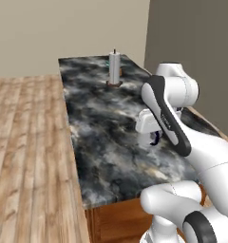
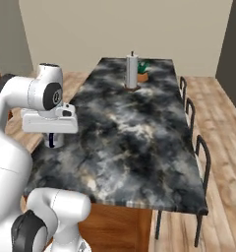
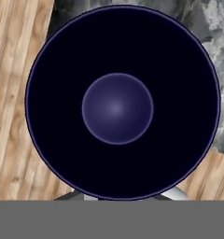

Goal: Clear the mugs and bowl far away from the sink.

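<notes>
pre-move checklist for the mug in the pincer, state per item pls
1. Pincer on the mug: ok. The right base view shows the white mug with navy handle directly under the hand; the hand view looks straight down into its dark inside.
2. Mug upright: ok, the rim reads as a full circle in the hand view.
3. Mug lifted or standing on the counter: cannot tell.
4. Position over the counter: not ok, it sits at the counter's edge with wood floor beside it.
5. Path along the counter: ok, the paper towel roll and small plant stand at the far end.
6. Sink distance: cannot tell.
</notes>
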Robot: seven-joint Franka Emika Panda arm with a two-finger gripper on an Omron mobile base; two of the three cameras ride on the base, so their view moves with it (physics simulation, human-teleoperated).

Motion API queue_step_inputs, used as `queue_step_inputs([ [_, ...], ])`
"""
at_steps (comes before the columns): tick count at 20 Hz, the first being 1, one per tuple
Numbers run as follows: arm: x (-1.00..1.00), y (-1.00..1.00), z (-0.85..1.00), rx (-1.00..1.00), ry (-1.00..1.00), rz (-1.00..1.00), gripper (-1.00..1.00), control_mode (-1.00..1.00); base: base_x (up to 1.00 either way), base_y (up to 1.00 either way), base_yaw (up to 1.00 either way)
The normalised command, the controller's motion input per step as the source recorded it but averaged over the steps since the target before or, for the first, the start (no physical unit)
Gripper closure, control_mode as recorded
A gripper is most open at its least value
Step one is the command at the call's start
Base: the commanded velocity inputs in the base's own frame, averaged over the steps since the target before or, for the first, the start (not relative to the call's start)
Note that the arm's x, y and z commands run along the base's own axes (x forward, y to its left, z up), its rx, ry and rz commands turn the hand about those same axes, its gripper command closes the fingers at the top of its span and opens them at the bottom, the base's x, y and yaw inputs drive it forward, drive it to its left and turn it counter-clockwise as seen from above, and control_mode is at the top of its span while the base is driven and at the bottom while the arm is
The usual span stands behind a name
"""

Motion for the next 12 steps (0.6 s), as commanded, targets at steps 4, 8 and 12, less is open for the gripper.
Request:
queue_step_inputs([
  [4,0.0,0.0,0.0,0.0,0.0,0.0,1.0,1.0,0.68,-0.08,0.13],
  [8,0.0,0.0,0.0,0.0,0.0,0.0,1.0,1.0,0.65,0.0,0.0],
  [12,0.0,0.0,0.0,0.0,0.0,0.0,1.0,1.0,0.76,-0.17,0.09],
])
